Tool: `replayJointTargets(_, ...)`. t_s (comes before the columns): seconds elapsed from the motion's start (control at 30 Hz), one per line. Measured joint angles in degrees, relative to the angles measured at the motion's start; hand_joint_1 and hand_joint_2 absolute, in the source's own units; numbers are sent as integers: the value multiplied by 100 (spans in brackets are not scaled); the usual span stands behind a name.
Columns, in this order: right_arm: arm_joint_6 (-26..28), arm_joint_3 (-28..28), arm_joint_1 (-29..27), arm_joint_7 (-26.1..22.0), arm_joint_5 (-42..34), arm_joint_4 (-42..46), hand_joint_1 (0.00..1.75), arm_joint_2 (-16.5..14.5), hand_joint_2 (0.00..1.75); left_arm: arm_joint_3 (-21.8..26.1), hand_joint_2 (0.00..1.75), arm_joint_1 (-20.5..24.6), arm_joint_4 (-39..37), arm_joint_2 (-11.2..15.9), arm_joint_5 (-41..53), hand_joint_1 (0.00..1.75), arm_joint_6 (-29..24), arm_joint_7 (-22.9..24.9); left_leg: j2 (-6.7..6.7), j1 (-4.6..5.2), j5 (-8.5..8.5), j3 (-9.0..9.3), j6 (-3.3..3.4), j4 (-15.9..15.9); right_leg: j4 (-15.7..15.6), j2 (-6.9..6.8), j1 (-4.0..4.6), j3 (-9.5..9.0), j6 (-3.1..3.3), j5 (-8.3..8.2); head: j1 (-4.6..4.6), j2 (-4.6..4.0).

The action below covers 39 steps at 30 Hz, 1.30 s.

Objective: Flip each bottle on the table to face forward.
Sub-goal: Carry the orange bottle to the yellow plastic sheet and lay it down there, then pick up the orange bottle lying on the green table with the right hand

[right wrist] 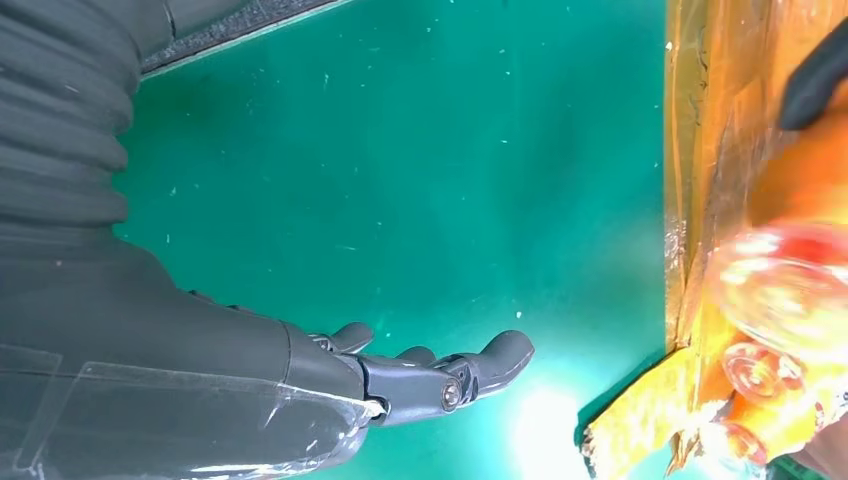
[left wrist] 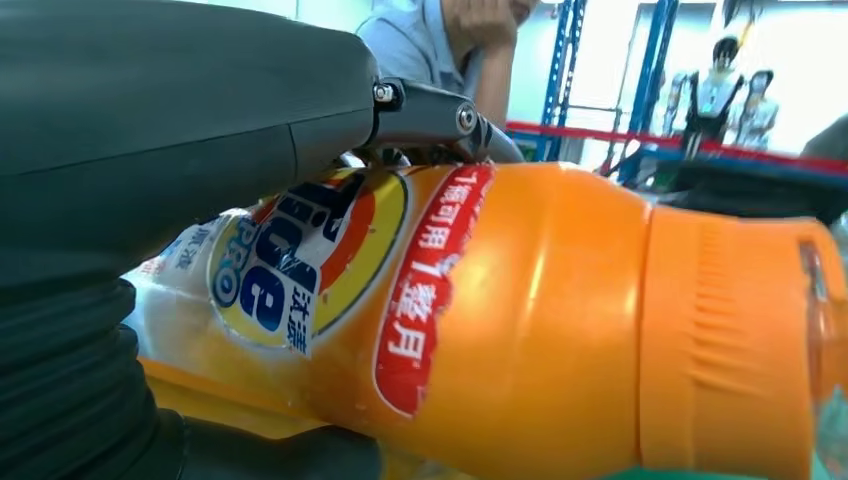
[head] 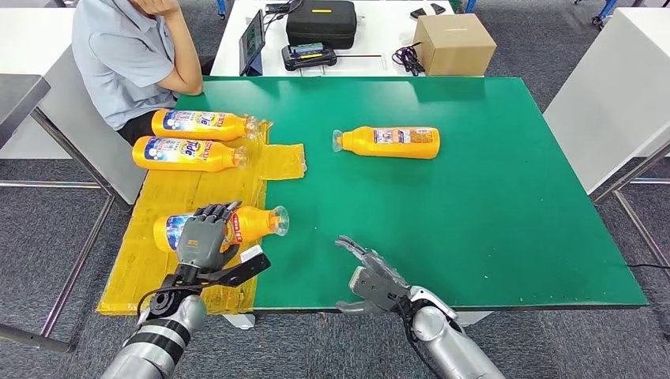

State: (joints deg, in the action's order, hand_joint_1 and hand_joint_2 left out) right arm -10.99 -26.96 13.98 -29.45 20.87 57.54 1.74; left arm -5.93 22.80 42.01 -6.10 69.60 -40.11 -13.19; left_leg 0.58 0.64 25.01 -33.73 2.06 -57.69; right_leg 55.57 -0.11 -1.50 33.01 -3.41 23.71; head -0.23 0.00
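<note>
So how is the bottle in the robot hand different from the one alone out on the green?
The near bottle is held above the yellow sheet in the left robot hand, cap pointing right. The far bottle lies untouched on the green table, cap pointing left. Both are orange and on their sides.

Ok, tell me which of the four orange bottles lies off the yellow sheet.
The bottle alone mid-table, straight on the green table. Two others lie on the yellow sheet, and the nearest is held above it in the left hand.
</note>
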Motion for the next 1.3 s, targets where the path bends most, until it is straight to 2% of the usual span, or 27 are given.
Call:
replayJointTargets(0.07,-8,-4,0,-3,-15,9,0,8,175,-5,175,124,-239,61,100,142,43,125,-1,0,0,0,0,0,0,0,0,0,0,0,0,0)
replayJointTargets(0.13,-13,-11,0,-5,-26,16,0,16,175,-22,175,236,-452,110,166,96,173,209,-1,0,0,0,0,0,0,0,0,0,0,0,0,0)
replayJointTargets(0.2,-20,-19,1,-8,-31,31,0,19,175,-62,175,325,-619,151,219,34,329,264,-1,0,0,0,0,0,0,0,0,0,0,0,0,0)
replayJointTargets(0.27,-39,-26,1,-11,-37,40,0,21,175,-123,175,399,-751,185,269,7,444,315,0,0,0,1,0,0,0,0,0,-1,0,0,0,0)
replayJointTargets(0.3,-48,-29,2,-12,-41,43,0,22,175,-150,175,436,-808,197,294,0,491,342,0,0,0,1,0,0,0,0,0,-2,0,0,0,0)
replayJointTargets(0.7,-47,-58,4,-14,-48,85,0,43,175,-385,175,761,-1149,289,313,0,1102,403,3,0,0,32,1,2,-1,-2,0,-36,0,0,0,0)
replayJointTargets(0.8,-46,-60,3,-27,-52,86,0,50,175,-419,175,752,-1157,300,285,0,863,363,2,0,-1,37,1,2,-1,-1,0,-41,1,-1,0,0)
replayJointTargets(0.9,-46,-60,3,-57,-71,86,0,59,175,-456,175,629,-1067,302,329,0,267,238,0,0,-1,37,2,2,-1,0,0,-37,0,-1,1,0)
replayJointTargets(0.97,-41,-60,2,-83,-96,86,0,63,175,-449,175,443,-788,297,423,0,53,42,0,0,-2,32,2,1,0,0,0,-30,0,-1,0,0)
replayJointTargets(1.07,-10,-62,1,-119,-150,86,0,64,175,-296,175,81,-31,187,650,0,-11,-503,2,0,-1,17,2,0,-1,-1,0,-17,0,0,1,0)
replayJointTargets(1.3,154,-62,-46,-193,-239,98,0,63,175,174,175,-664,1709,-385,651,0,-19,-1881,1,3,3,3,4,0,-4,0,-2,-5,-1,0,-1,0)
